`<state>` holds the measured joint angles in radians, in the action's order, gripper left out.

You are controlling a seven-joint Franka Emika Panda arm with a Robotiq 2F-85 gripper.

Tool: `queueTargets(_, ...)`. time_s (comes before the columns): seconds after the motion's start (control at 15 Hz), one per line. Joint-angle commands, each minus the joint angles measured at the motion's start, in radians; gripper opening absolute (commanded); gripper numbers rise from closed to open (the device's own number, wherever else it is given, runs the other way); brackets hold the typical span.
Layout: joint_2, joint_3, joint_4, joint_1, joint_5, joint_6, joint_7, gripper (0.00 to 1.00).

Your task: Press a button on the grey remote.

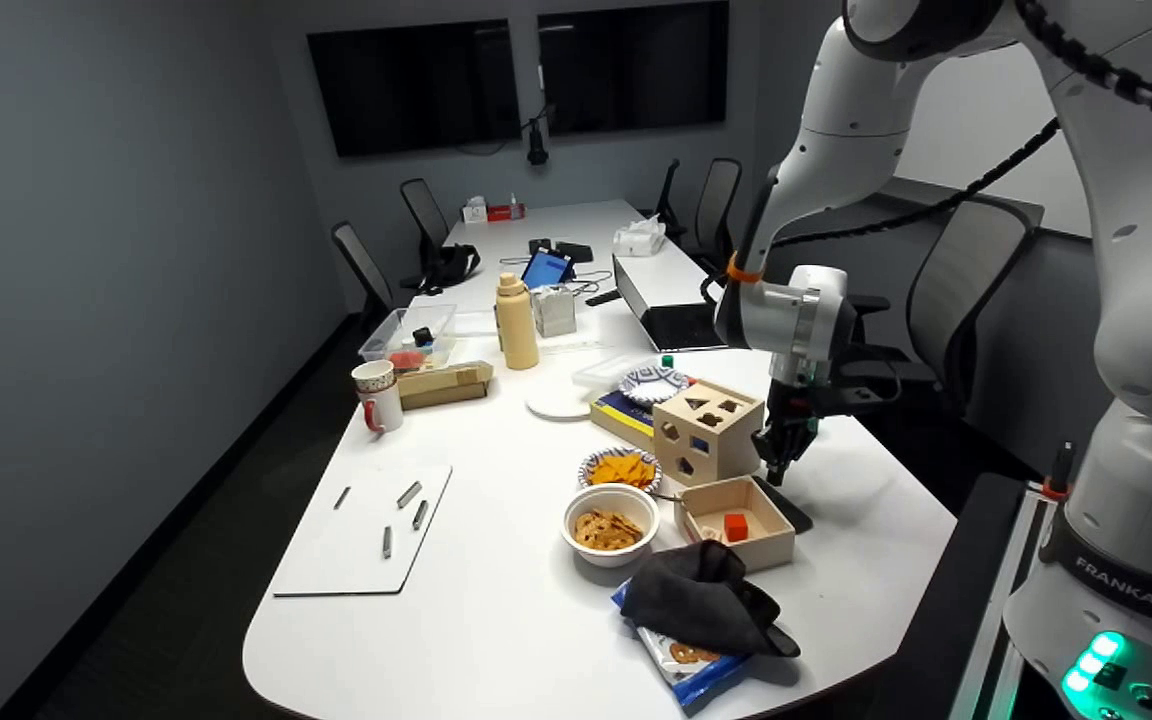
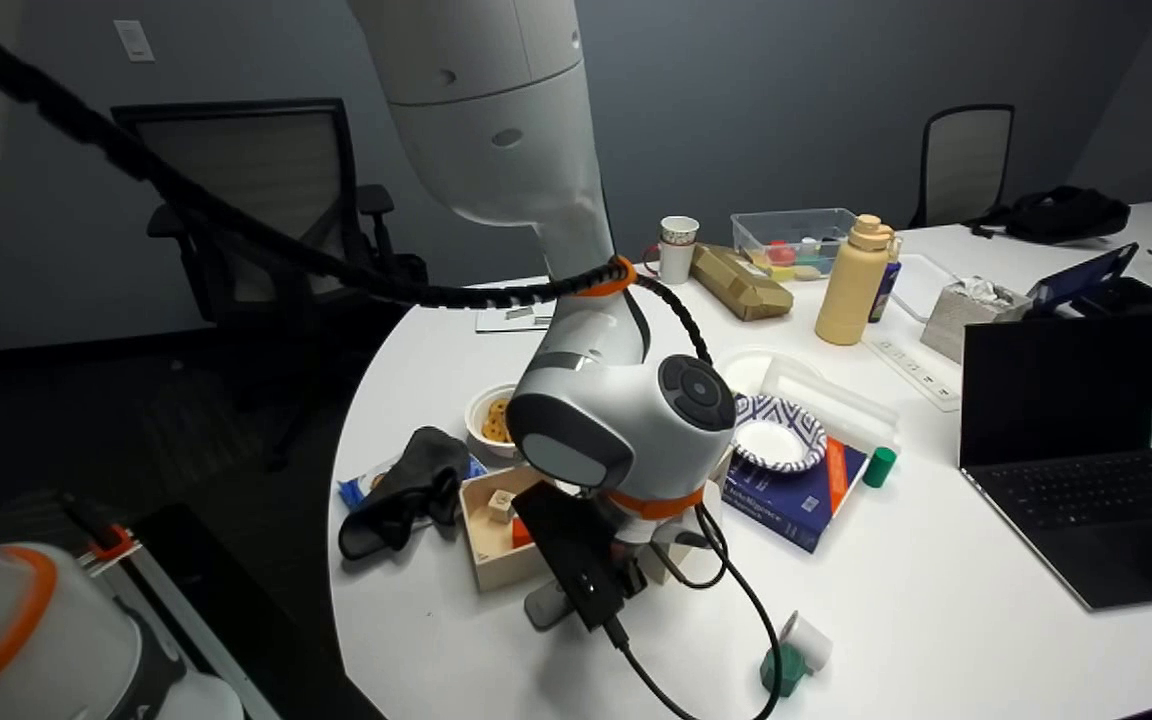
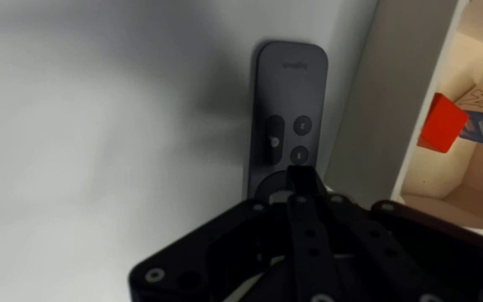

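The grey remote lies flat on the table beside the wooden box, with its round ring, two small round buttons and one long rocker button facing up in the wrist view. It also shows in both exterior views. My gripper points down over the remote, its fingers closed together with nothing between them. The fingertips cover part of the ring, beside the button marked 1. I cannot tell whether they touch the remote. In an exterior view the fingertips are just over the remote's far end; the lower end is hidden in the wrist view.
The open wooden box with a red block stands right along the remote. A wooden shape sorter stands close to the gripper. A black cloth, a snack bowl and a laptop are also on the table.
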<state>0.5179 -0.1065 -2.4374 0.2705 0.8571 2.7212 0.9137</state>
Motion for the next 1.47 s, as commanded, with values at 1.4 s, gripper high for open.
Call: queueTargets(1.4,0.14,0.069,0.09,0.057,-0.032,0.043,-0.006,0.0)
